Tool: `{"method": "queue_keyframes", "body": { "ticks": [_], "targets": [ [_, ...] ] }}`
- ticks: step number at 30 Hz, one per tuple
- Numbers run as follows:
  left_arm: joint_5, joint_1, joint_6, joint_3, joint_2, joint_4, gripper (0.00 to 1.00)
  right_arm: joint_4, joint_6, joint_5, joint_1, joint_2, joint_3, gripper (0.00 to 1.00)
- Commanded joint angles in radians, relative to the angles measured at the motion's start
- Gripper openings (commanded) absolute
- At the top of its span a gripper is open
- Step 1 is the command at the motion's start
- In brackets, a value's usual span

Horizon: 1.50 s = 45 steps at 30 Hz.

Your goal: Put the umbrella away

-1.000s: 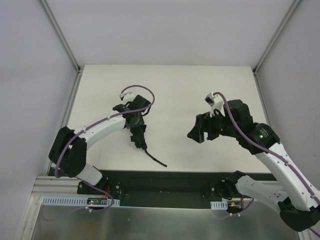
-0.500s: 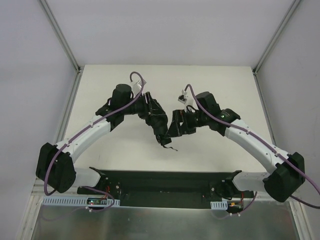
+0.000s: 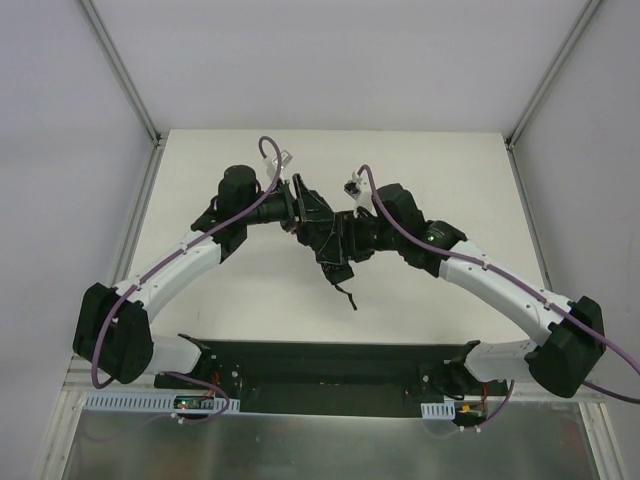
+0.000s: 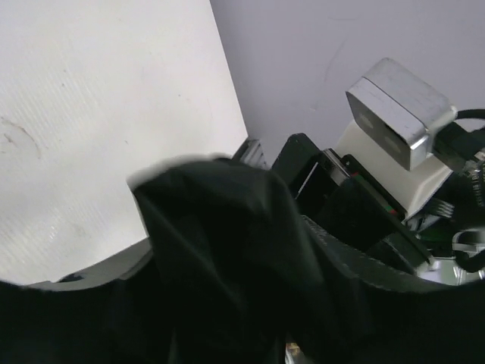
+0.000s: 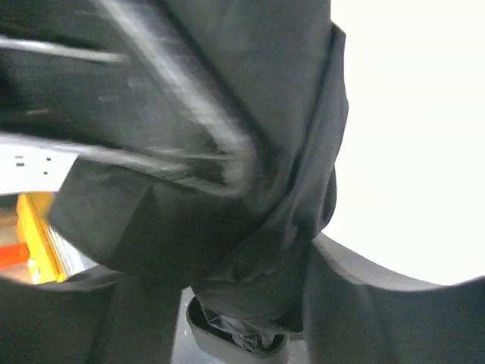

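The left gripper (image 3: 312,228) is clamped on the umbrella (image 3: 330,252), a bunched black fabric bundle. The right gripper (image 3: 345,243) straddles the same fabric from the opposite side; whether it pinches is unclear. A cord (image 3: 347,293) trails toward the arm bases. Around them spreads the white table (image 3: 430,170), with pale grey walls (image 3: 330,60) beyond and metal posts (image 3: 122,75) at its far corners.

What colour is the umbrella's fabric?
The umbrella fabric is plain black; right wrist view shows it best.
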Motion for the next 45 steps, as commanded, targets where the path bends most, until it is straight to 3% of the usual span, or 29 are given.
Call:
{"method": "queue_keyframes", "body": {
  "ticks": [1, 2, 4, 9, 12, 15, 22, 28, 30, 34, 36, 39, 45],
  "targets": [
    [0.027, 0.039, -0.026, 0.003, -0.043, 0.037, 0.72, 0.088, 0.034, 0.115, -0.005, -0.032, 0.015, 0.46],
    [0.018, 0.053, -0.023, 0.006, -0.053, 0.023, 0.87, 0.094, 0.037, 0.112, -0.006, -0.029, 0.008, 0.41],
    [0.018, 0.079, -0.023, 0.011, -0.069, -0.004, 0.99, 0.099, 0.038, 0.102, -0.009, -0.022, 0.003, 0.32],
    [-0.069, 0.163, 0.028, 0.029, -0.138, -0.238, 0.99, 0.067, 0.037, 0.148, -0.058, -0.036, -0.031, 0.27],
    [-0.099, 0.234, 0.098, 0.041, -0.172, -0.443, 0.99, 0.016, 0.037, 0.172, -0.162, -0.019, -0.035, 0.28],
    [-0.081, 0.258, 0.154, 0.017, -0.227, -0.517, 0.99, -0.068, 0.012, 0.242, -0.288, 0.044, 0.009, 0.30],
    [0.008, 0.260, 0.167, -0.051, -0.353, -0.569, 0.99, -0.235, -0.049, 0.505, -0.618, 0.389, 0.311, 0.34],
    [-0.008, 0.260, 0.249, 0.015, -0.431, -0.695, 0.99, -0.376, -0.039, 0.530, -0.842, 0.687, 0.602, 0.36],
    [-0.027, 0.260, 0.284, 0.066, -0.421, -0.741, 0.99, -0.404, -0.071, 0.528, -0.881, 0.731, 0.655, 0.46],
    [-0.028, 0.260, 0.318, 0.136, -0.392, -0.767, 0.99, -0.529, -0.164, 0.508, -0.904, 0.796, 0.777, 0.85],
    [-0.035, 0.260, 0.315, 0.150, -0.381, -0.769, 0.99, -0.605, -0.198, 0.505, -0.902, 0.776, 0.817, 0.99],
    [-0.028, 0.251, 0.307, 0.172, -0.335, -0.767, 0.99, -0.683, -0.227, 0.583, -0.866, 0.626, 0.773, 0.96],
    [-0.030, 0.192, 0.316, 0.242, -0.254, -0.758, 0.99, -0.545, -0.189, 0.536, -0.673, 0.106, 0.301, 0.96]
  ]
}}
